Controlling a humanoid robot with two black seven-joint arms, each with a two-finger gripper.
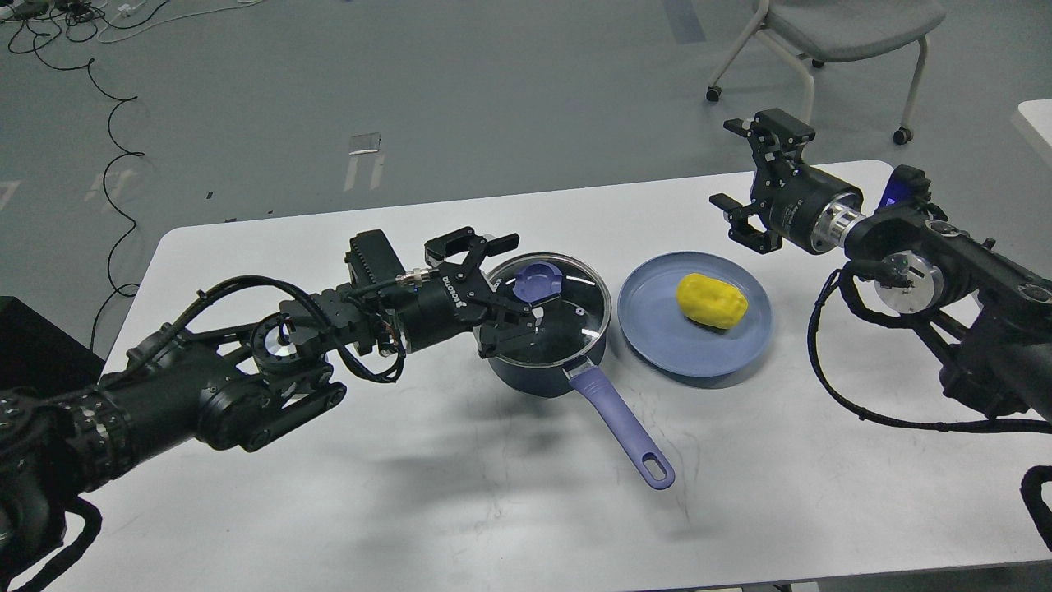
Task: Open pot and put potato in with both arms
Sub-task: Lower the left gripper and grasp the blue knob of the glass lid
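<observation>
A dark blue pot (534, 374) stands mid-table with its glass lid (575, 316) on, a purple knob (538, 284) on top and a purple handle (620, 427) pointing front right. A yellow potato (711, 300) lies on a blue plate (657, 345) right of the pot. My left gripper (519, 279) is open and empty at the lid's left side, its fingers standing left of the knob without closing on it. My right gripper (727, 164) is open and empty, in the air over the table's back edge, behind and right of the plate.
The white table (411, 510) carries only the pot and plate. A chair (846, 25) stands on the floor behind the right side. Cables (107, 107) lie on the floor at the back left.
</observation>
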